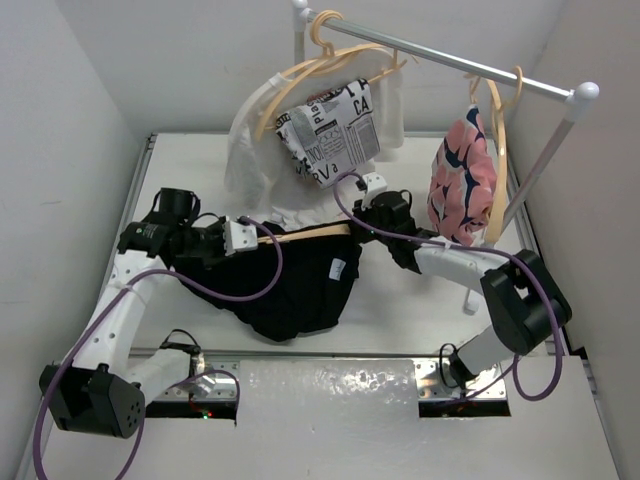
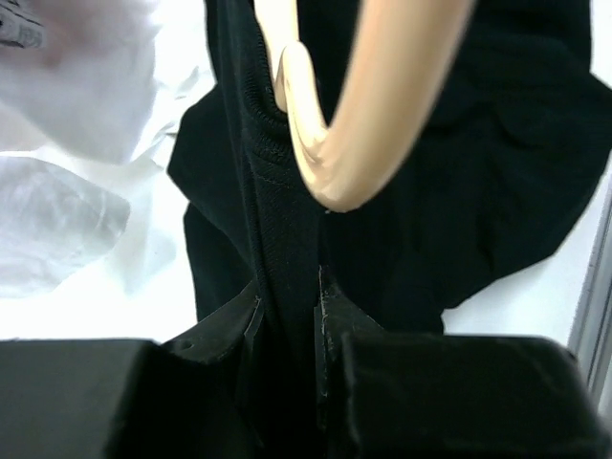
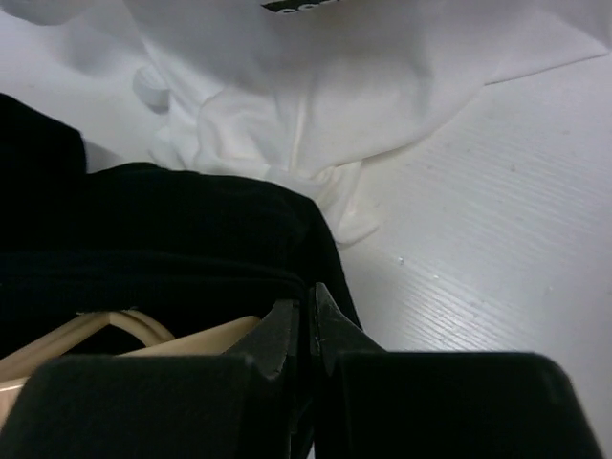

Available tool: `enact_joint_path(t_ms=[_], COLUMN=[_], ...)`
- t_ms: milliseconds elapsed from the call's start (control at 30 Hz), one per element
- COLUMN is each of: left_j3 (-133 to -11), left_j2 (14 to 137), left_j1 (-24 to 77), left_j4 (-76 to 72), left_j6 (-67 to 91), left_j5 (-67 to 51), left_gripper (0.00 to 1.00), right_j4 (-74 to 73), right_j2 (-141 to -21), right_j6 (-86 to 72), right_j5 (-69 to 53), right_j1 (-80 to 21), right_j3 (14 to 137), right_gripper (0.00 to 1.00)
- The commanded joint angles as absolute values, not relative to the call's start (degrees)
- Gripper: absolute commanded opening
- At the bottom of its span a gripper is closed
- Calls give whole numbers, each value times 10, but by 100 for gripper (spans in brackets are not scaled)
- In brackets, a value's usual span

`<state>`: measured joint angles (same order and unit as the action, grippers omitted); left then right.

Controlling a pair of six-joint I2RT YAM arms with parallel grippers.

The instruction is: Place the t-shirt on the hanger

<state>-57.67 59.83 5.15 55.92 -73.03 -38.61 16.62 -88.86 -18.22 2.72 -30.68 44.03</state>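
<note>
Black, soft fabric is sagging between the two arms. The t-shirt [image 1: 300,285] is sitting at the middle of the table [image 1: 400,330], its upper edge stretched along the hanger [image 1: 305,235]. The rest is drooping in a loose pouch, with the white label [image 1: 340,268] showing. It is looking light and limp (nothing in it will hold a shape by itself). I am judging that it will slide and bunch unless it is being kept taut from both ends. The stitched collar or a shoulder seam is probably the firmest place to pinch. The hanger is looking thin, rigid and smooth enough for cloth to slip along it.

The left gripper [image 2: 287,301] is pinching a stitched band of the shirt between its fingers, with the hanger's curved end just above. The right gripper [image 3: 308,320] is standing fully closed at the shirt's other end, beside the hanger. Whether any cloth is caught between its tips I cannot tell.

No box or bin is showing. The nearest thing to a holder is the rail [image 1: 450,62] at the back. It is carrying a newsprint-lettered garment [image 1: 330,130] and a pink-and-navy garment [image 1: 462,175] on their own hangers.
</note>
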Motion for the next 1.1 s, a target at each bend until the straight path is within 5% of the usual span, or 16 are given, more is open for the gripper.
enact_joint_path(t_ms=[0, 267, 500, 733, 1067], left_j3=[-599, -586, -570, -545, -563], left_j2=[577, 591, 614, 619, 642], left_j1=[22, 19, 29, 148, 179], left_j4=[631, 596, 455, 450, 441], left_j6=[-760, -713, -564, -561, -552], left_j5=[-366, -358, -264, -199, -193], left_gripper=[0, 0, 0, 0, 0], right_j4=[109, 129, 92, 64, 53], right_j2=[-897, -882, -838, -856, -872], right_j6=[-163, -145, -79, -21, 16], right_j5=[80, 52, 171, 238, 255], right_j1=[-219, -216, -281, -351, -397], right_j3=[417, 392, 395, 439, 472], right_gripper=[0, 0, 0, 0, 0])
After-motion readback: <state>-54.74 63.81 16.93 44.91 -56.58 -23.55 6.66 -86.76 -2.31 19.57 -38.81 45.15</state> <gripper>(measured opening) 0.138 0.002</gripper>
